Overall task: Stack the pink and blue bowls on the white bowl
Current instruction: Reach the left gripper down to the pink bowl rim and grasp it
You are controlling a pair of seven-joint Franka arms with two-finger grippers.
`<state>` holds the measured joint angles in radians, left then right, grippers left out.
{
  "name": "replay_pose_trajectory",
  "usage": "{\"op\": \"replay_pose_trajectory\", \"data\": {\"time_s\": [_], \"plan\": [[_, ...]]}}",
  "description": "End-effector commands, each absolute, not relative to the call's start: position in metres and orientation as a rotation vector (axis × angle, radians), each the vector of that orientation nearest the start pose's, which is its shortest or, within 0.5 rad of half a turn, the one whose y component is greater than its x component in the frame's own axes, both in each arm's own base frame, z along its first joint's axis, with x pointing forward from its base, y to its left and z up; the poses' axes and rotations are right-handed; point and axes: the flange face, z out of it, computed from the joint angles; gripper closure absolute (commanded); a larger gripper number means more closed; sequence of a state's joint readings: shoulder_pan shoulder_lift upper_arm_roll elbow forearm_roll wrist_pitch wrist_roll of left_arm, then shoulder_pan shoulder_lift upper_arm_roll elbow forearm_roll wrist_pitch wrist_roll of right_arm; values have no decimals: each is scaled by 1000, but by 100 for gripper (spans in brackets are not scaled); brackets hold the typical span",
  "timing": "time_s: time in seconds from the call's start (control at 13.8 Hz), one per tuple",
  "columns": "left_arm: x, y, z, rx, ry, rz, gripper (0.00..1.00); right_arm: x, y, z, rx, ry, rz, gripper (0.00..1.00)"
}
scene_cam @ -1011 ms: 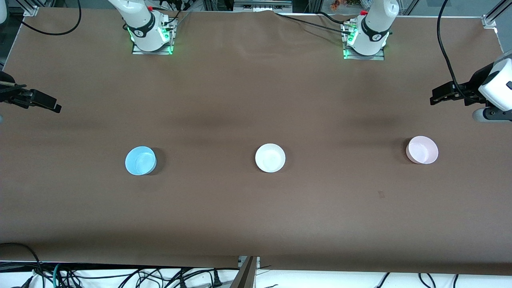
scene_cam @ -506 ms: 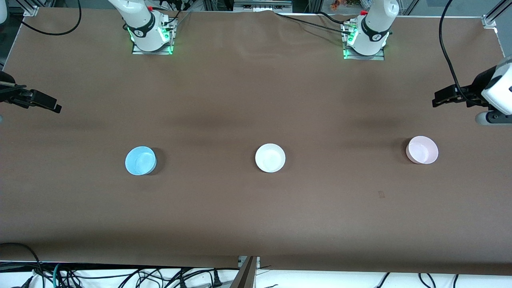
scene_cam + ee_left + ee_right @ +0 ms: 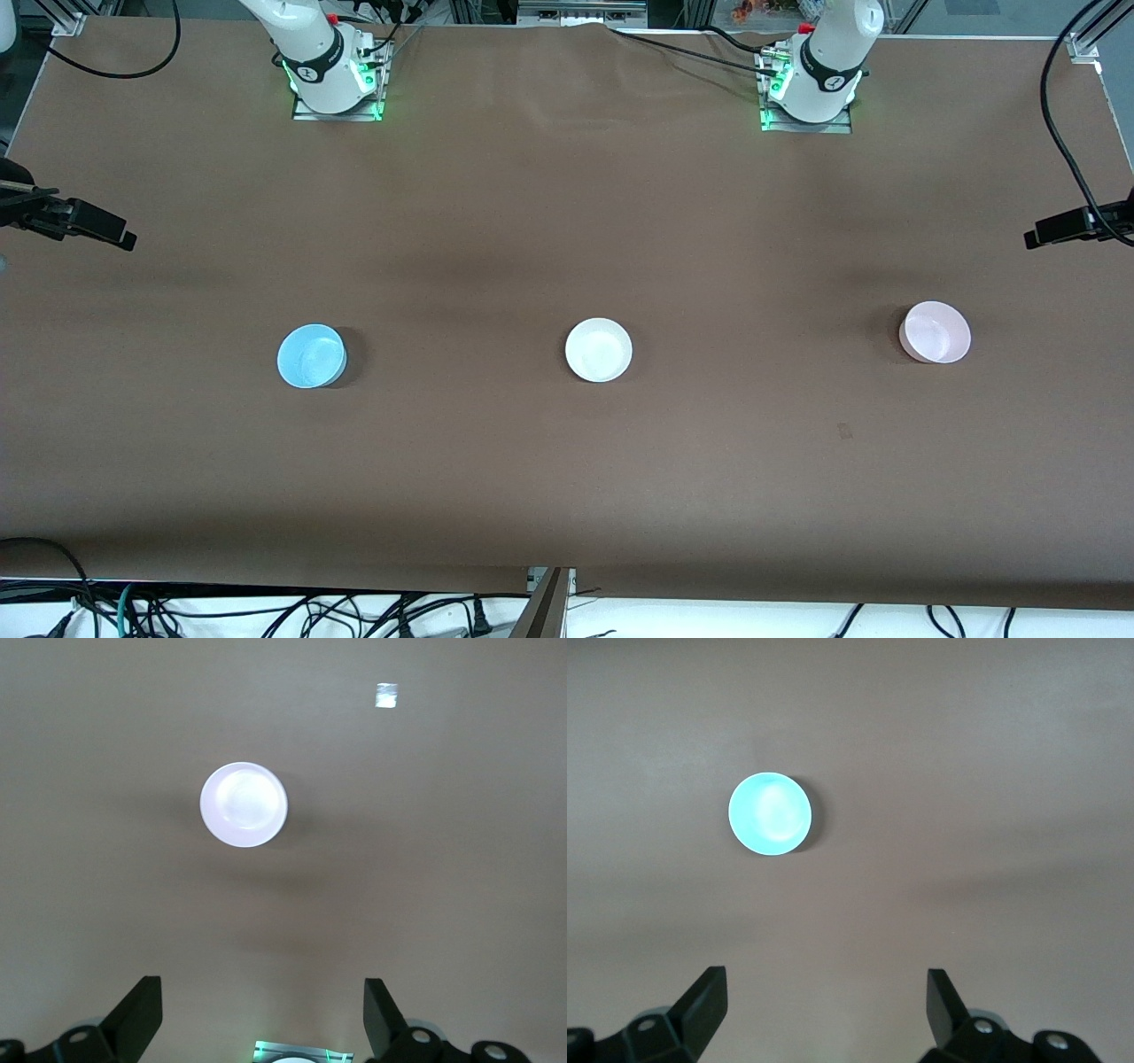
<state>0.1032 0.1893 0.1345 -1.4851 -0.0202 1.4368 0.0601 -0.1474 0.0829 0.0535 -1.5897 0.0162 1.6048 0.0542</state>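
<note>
- Your three bowls sit in one row on the table (image 3: 567,496), well apart: the blue bowl (image 3: 311,355) toward the right arm's end, the white bowl (image 3: 599,350) in the middle, the pink bowl (image 3: 935,332) toward the left arm's end.
- The left gripper (image 3: 261,1019) hangs high with its jaws wide and empty; the pink bowl lies below and ahead of them, not between them.
- The right gripper (image 3: 824,1014) also hangs high with wide, empty jaws, the blue bowl ahead of them.
- Expect the bowls to be light, rigid and slippery, being glossy, and possibly breakable.
- Take each by its rim, one jaw inside and one outside the wall.
- Nothing stands between either bowl and the white one; only a small mark (image 3: 844,431) shows on the table near the pink bowl.
</note>
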Motion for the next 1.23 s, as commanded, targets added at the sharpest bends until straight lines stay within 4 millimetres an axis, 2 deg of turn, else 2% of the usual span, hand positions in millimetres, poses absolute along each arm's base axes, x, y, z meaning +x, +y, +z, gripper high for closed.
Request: {"op": "replay_pose_trajectory", "data": {"time_s": [0.0,0.14,0.29,0.36,0.65,0.72,0.79,1.01,1.16], "plan": [[593,165,497,-3128,-289,475,0,578,-53,577,-3111,243,95,1],[603,183,473,-3140,-212,416,0,578,-53,577,-3111,240,95,1],[605,203,426,-3134,-211,387,0,578,-53,577,-3111,240,95,1],[603,206,405,-3134,-220,348,0,578,-53,577,-3111,238,95,1],[592,218,341,-3189,-311,248,0,578,-53,577,-3111,238,95,1],[589,221,322,-3205,-281,227,0,578,-53,577,-3111,238,95,0],[585,222,303,-3226,-168,201,0,578,-53,577,-3111,238,95,1],[561,241,266,-3305,-100,92,0,578,-53,577,-3111,238,95,1],[556,246,248,-3362,-49,52,0,578,-53,577,-3111,238,95,1]]}}
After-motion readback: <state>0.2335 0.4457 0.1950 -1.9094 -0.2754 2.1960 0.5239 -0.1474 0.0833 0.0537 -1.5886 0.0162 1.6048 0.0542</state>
